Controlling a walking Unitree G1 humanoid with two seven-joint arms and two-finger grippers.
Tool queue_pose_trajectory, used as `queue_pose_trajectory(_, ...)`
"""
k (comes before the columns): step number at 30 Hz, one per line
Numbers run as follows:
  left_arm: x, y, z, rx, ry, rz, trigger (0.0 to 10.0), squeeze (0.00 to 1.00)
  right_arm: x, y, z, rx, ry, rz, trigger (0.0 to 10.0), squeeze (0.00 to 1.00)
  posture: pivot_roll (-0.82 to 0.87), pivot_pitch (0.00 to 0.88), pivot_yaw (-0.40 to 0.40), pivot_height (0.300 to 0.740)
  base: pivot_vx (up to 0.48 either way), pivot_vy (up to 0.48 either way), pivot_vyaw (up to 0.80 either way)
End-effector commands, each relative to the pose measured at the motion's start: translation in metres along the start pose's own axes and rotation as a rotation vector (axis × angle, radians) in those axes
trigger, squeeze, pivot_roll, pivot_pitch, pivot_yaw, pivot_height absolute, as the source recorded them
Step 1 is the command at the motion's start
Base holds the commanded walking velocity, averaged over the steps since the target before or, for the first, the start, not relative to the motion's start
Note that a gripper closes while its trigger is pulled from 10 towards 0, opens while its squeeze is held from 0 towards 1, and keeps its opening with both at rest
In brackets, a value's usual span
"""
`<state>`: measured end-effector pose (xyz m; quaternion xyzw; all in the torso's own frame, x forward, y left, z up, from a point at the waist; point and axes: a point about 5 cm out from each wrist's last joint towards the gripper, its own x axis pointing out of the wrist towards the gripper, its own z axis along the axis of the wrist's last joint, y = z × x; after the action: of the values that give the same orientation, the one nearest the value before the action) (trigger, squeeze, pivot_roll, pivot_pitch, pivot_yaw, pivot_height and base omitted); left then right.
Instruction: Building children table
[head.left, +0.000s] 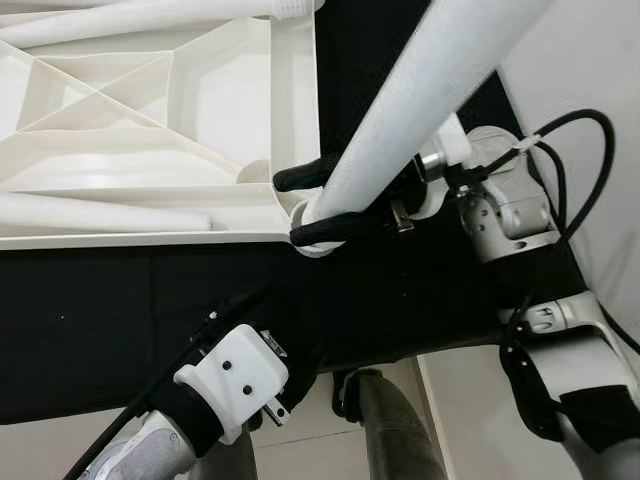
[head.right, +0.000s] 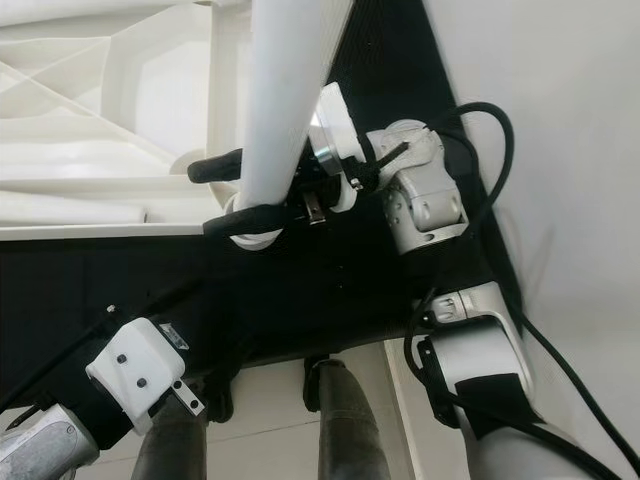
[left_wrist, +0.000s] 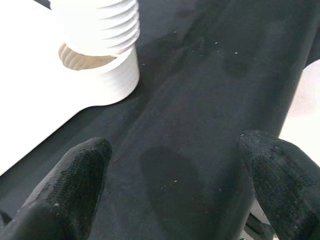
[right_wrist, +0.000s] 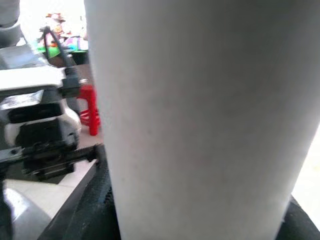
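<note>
Right end effector (head.left: 312, 205) grips table leg (head.left: 420, 100) at tabletop (head.left: 150, 120) corner socket.

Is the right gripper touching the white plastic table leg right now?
Touching. In the left eye view the right gripper has both black fingers wrapped against the white plastic table leg.

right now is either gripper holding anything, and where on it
The right gripper clamps the round white plastic table leg near its lower end, just above the corner socket of the upturned white tabletop. The left gripper holds nothing.
</note>
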<state>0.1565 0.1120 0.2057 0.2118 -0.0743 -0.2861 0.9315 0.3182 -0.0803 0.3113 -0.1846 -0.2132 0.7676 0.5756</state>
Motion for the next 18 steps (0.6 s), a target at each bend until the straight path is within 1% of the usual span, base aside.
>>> queue_pose_trajectory(1,-0.002,-0.004,-0.002,-0.013,0.023,-0.015,10.0,0.0,0.009,0.003,-0.018,0.056,0.035,-0.02,10.0,0.0,0.15,0.546,-0.046,0.74,0.0,0.0,0.0)
queue_pose_trajectory(6,-0.002,-0.004,-0.002,-0.013,0.022,-0.014,10.0,0.0,0.014,0.002,-0.016,0.058,0.011,-0.011,10.0,0.0,0.14,0.551,-0.051,0.74,0.0,0.0,0.0)
queue_pose_trajectory(9,-0.001,-0.004,-0.002,-0.009,0.019,-0.008,10.0,0.0,0.02,0.001,-0.013,0.053,-0.019,0.006,10.0,0.0,0.13,0.548,-0.064,0.74,0.0,0.0,0.0)
queue_pose_trajectory(10,0.0,-0.004,-0.002,-0.008,0.017,-0.002,10.0,0.0,0.022,-0.003,-0.01,0.042,-0.027,0.002,10.0,0.0,0.12,0.55,-0.068,0.74,0.0,0.0,0.0)
queue_pose_trajectory(14,0.001,-0.004,-0.002,-0.009,0.016,-0.002,10.0,0.0,0.023,-0.008,-0.005,0.029,-0.034,-0.004,10.0,0.0,0.12,0.55,-0.07,0.74,0.0,0.0,0.0)
queue_pose_trajectory(15,0.001,-0.005,-0.002,-0.009,0.015,-0.006,10.0,0.0,0.024,-0.012,0.0,0.015,-0.047,-0.006,10.0,0.0,0.11,0.548,-0.07,0.74,0.0,0.0,0.0)
queue_pose_trajectory(18,0.002,-0.005,-0.003,-0.001,0.014,-0.011,10.0,0.0,0.026,-0.012,0.002,0.008,-0.054,0.003,10.0,0.0,0.11,0.546,-0.069,0.74,0.0,0.0,0.0)
